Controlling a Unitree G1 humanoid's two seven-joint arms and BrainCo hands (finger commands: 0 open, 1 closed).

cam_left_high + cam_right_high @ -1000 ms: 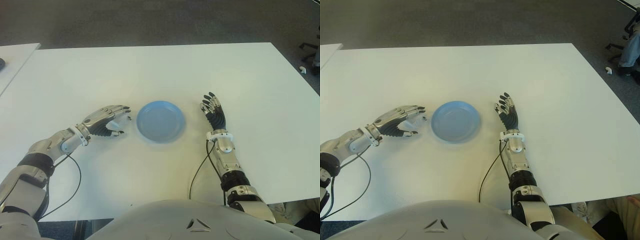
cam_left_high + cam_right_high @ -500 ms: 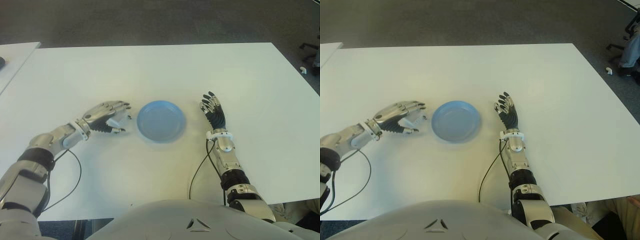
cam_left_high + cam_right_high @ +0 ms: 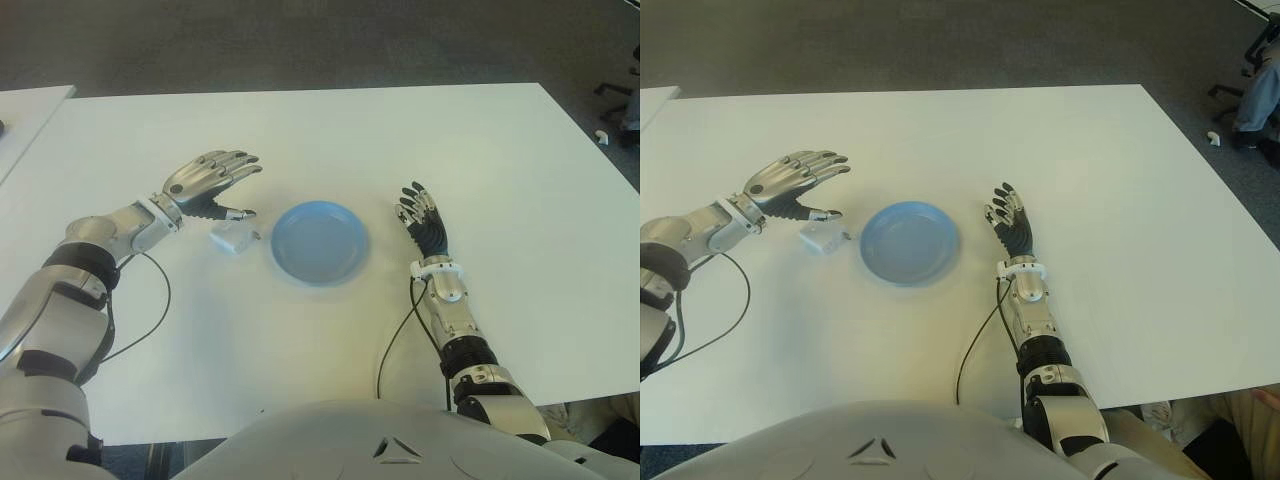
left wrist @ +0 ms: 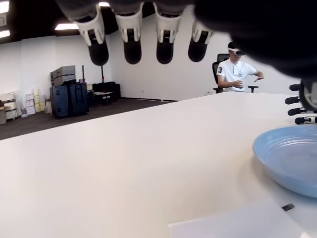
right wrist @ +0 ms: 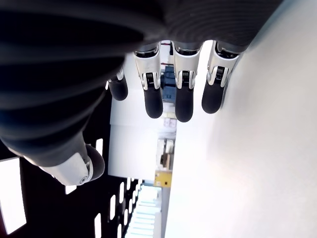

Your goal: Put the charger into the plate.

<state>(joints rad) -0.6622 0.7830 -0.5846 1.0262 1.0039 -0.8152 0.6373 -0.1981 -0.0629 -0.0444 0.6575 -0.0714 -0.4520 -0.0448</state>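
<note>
A small white charger (image 3: 232,238) lies on the white table (image 3: 330,140), just left of the round blue plate (image 3: 320,242). My left hand (image 3: 213,185) hovers above and slightly behind the charger, fingers spread, holding nothing. In the left wrist view the charger (image 4: 237,225) shows below the fingertips (image 4: 132,48), with the plate (image 4: 290,156) beside it. My right hand (image 3: 424,220) shows to the right of the plate with its fingers relaxed and nothing in them.
Cables (image 3: 395,330) run from both wrists across the table toward its front edge. A second table corner (image 3: 30,105) shows at the far left. In the left wrist view a person sits on a chair (image 4: 237,74) far behind.
My left hand has lifted and moved back and away from the charger, its fingers still spread. The charger, hidden under the hand before, now lies exposed on the table. The right hand stayed still.
</note>
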